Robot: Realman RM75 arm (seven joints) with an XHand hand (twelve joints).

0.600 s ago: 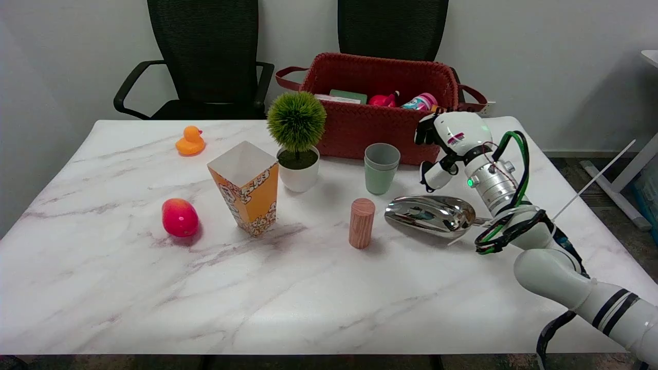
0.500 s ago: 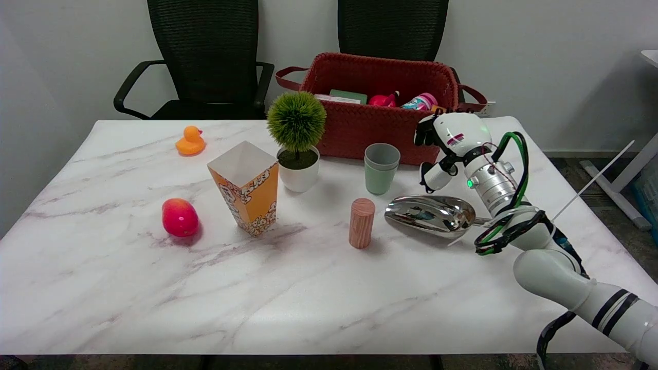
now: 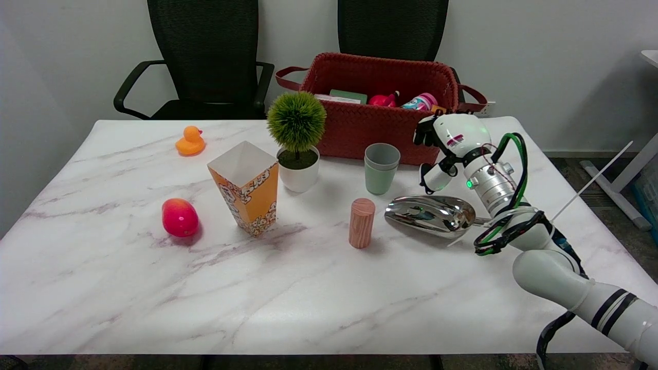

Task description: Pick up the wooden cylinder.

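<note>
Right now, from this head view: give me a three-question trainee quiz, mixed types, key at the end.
1. True or false: the robot hand already holds the wooden cylinder.
2. Multiple choice: what lies on the table directly between the cylinder and the arm? A) metal scoop B) rubber duck C) popcorn box
3. Fill in: the cylinder stands ____ on the table.

Key:
1. False; it hangs above the scoop, holding nothing.
2. A
3. upright
</note>
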